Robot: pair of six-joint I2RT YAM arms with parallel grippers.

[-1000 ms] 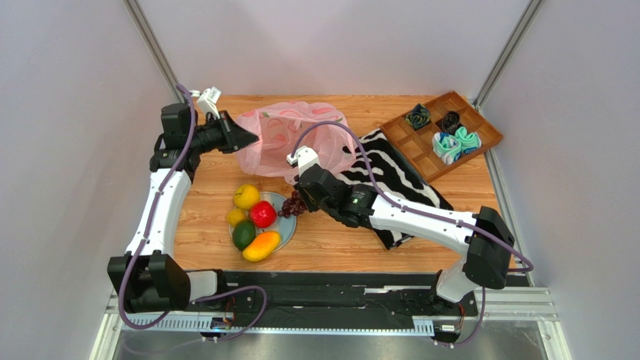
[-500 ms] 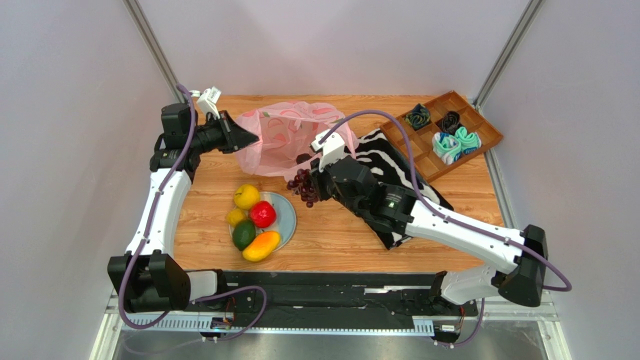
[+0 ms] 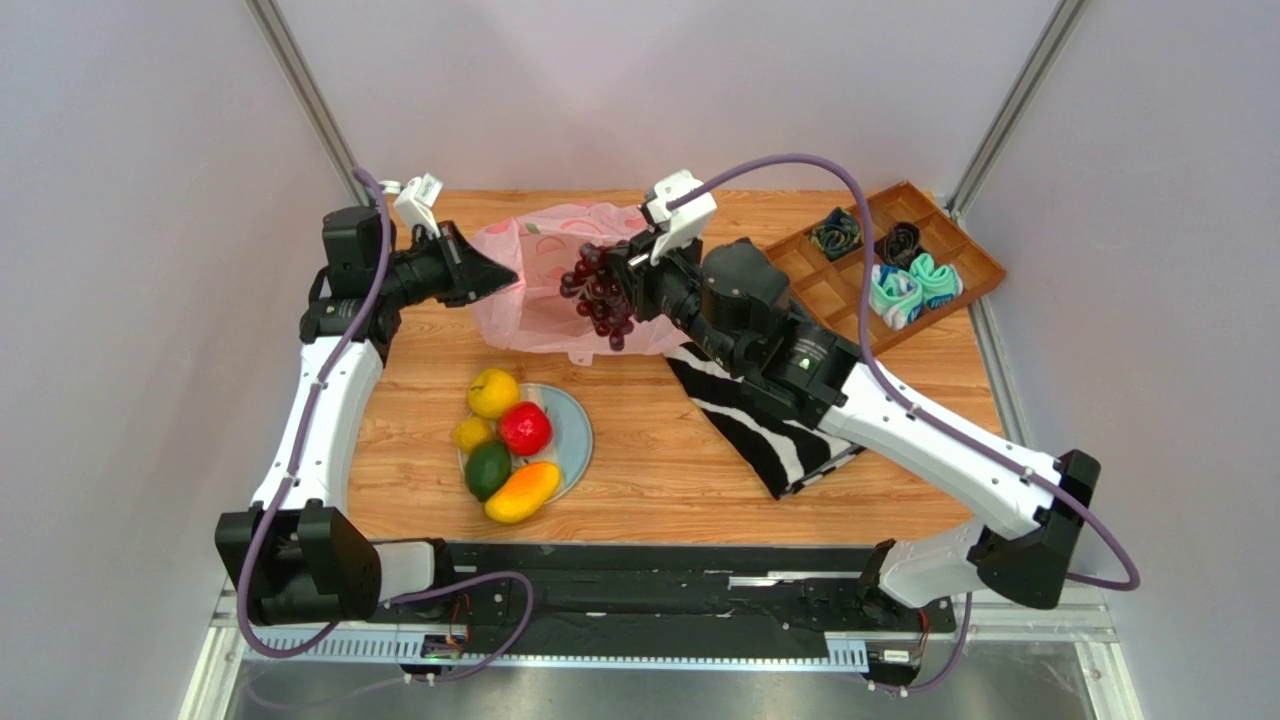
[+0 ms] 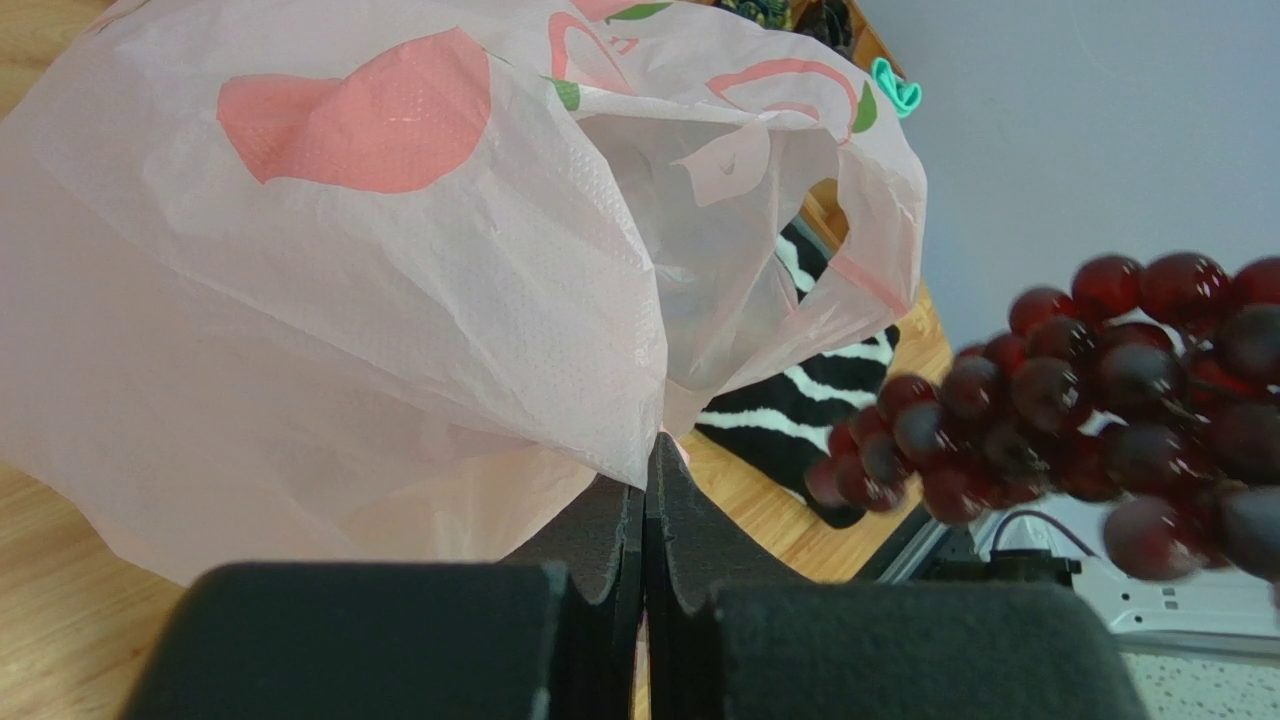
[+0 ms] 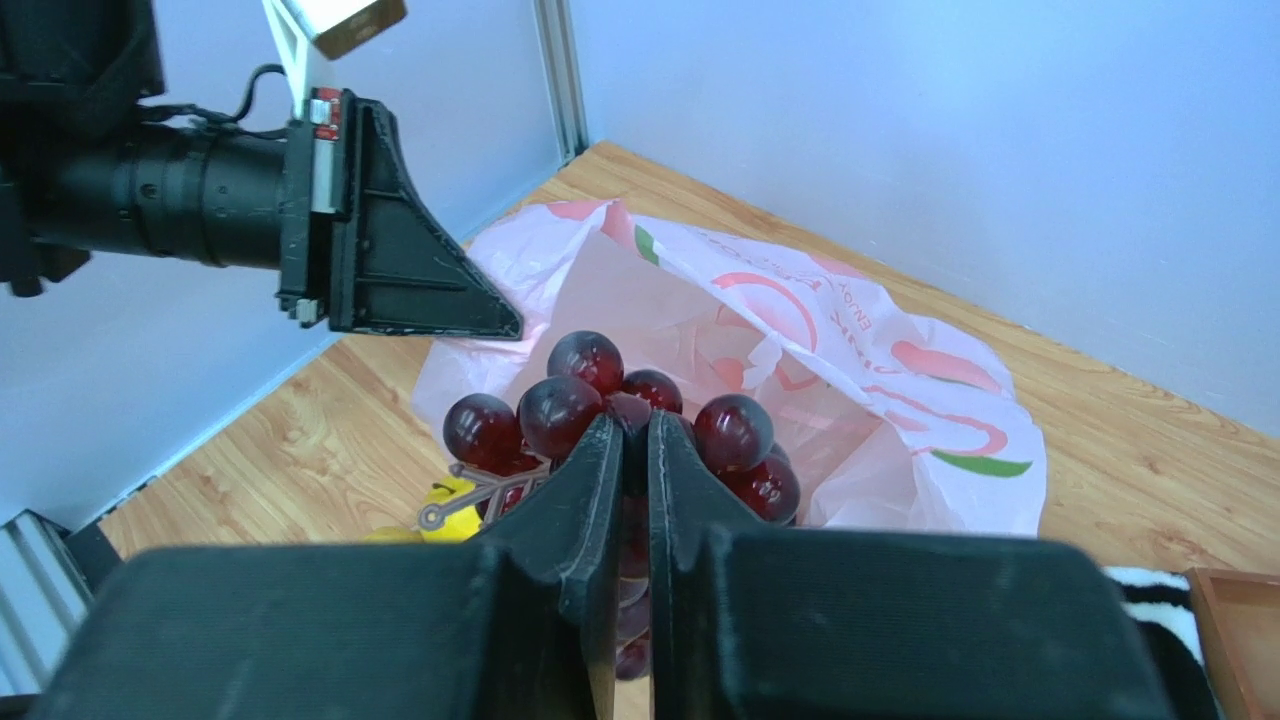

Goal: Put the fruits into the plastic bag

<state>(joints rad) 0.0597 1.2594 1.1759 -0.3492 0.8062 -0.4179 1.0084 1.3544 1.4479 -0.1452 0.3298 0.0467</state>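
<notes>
The pink plastic bag [image 3: 564, 285] lies at the table's back middle, its mouth held open. My left gripper [image 3: 508, 278] is shut on the bag's edge [image 4: 631, 435] and lifts it. My right gripper [image 3: 631, 285] is shut on the dark purple grape bunch [image 3: 595, 297] and holds it in the air over the bag's mouth; the grapes [image 5: 601, 405] show at its fingertips in the right wrist view, and at the right in the left wrist view [image 4: 1082, 405]. On the glass plate [image 3: 576, 435] lie two lemons [image 3: 492, 393], the red fruit [image 3: 525, 429], the green fruit [image 3: 486, 470] and the mango [image 3: 522, 492].
A zebra-striped cloth [image 3: 759, 420] lies right of the bag, under my right arm. A wooden divided tray [image 3: 842, 293] with rolled cloth bundles [image 3: 902, 288] stands at the back right. Grey walls close in on both sides.
My right gripper has lifted the grape bunch off the plate and carried it up and back to over the bag's mouth. The left gripper has kept holding the bag's edge.
</notes>
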